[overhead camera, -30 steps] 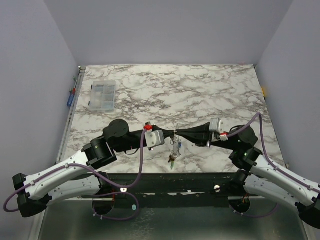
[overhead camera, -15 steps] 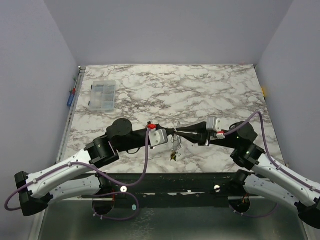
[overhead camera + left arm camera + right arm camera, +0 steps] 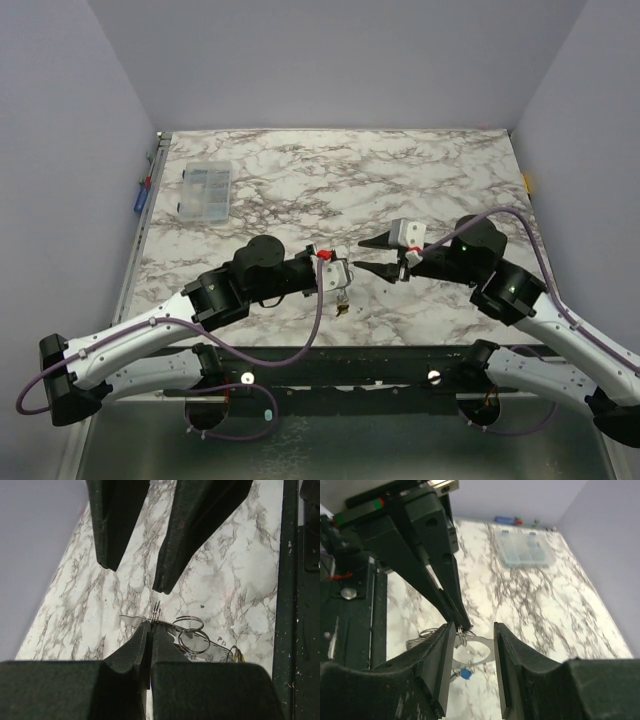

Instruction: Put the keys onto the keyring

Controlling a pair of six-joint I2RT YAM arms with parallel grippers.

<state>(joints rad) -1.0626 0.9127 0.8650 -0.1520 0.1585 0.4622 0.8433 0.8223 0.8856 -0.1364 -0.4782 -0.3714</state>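
My left gripper (image 3: 346,270) is shut on the keyring (image 3: 156,611), pinching a thin wire ring edge-on at its fingertips (image 3: 151,626). More wire rings (image 3: 192,641) and a pale flat loop (image 3: 476,654) hang from it well above the table. A blue-headed key (image 3: 465,673) and a yellow-headed key (image 3: 235,654) dangle below; the bunch shows in the top view (image 3: 343,300). My right gripper (image 3: 360,256) is open and empty. Its fingers (image 3: 440,655) stand to either side of the left fingertips and the ring, not touching them.
A clear plastic compartment box (image 3: 203,190) sits at the far left of the marble table (image 3: 400,180); it also shows in the right wrist view (image 3: 525,552). The dark table-front rail (image 3: 290,580) runs just beside the hanging bunch.
My right gripper was closed against the ring at the left fingertips; it has opened. My left arm has shifted slightly right with the keyring.
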